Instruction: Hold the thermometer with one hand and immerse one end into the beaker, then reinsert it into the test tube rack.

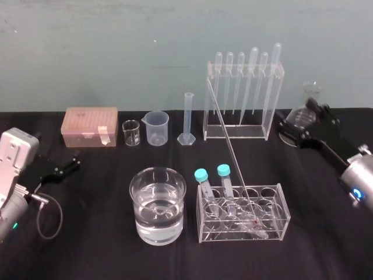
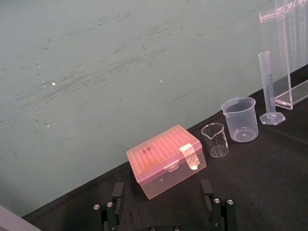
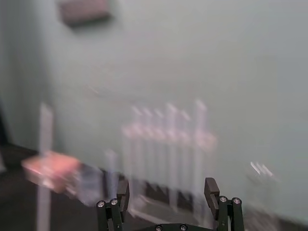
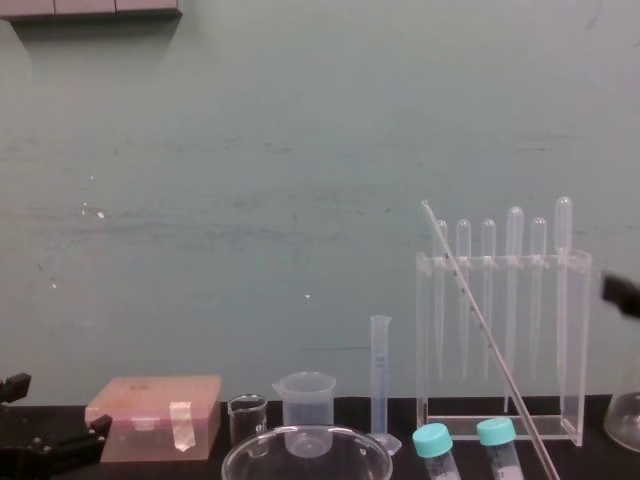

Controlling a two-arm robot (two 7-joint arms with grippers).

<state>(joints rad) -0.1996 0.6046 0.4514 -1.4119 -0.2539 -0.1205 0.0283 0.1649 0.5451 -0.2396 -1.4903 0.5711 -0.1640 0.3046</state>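
L gripper [image 1: 63,168] low at the table's [image 1: 93,245] left edge, in front of the pink tip box [image 1: 90,126]; fingers [image 2: 118,191] spread wide in the left wrist view, nothing between them, so open and empty; that cam looks over the tip box [image 2: 166,161] twd the small glass beaker [image 2: 215,139], plastic spouted beaker [image 2: 240,119] and grad. cylinder [image 2: 268,86].

R gripper [image 1: 301,121] at far right rear, just in front of a conical flask [image 1: 309,96]; right wrist view blurred but fingers [image 3: 211,188] stand apart w/ nothing held; open, empty.

Thermometer [image 1: 231,149] not held by either arm; leans at a slant, lower end down in the test tube rack [image 1: 274,230], upper end up and back to the left, crossing in front of the pipette stand [image 1: 243,131]; chest view shows the same slant [image 4: 492,340] across the stand [image 4: 500,340].

Test tube rack is the low clear one at front centre-right; two blue-capped tubes [image 1: 201,175] sit tilted in its left holes, near the thermometer's lower part.

Beaker [image 1: 157,224] just left of the rack, apart from it, upright, about half full of clear liquid; its rim [image 4: 305,450] shows at the bottom of the chest view.

Back row L to R: tip box, small glass beaker [image 1: 131,133], plastic spouted beaker [image 1: 157,128], grad. cylinder [image 1: 187,119], pipette stand w/ six pipettes [image 1: 253,81] hanging bulbs up, flask.
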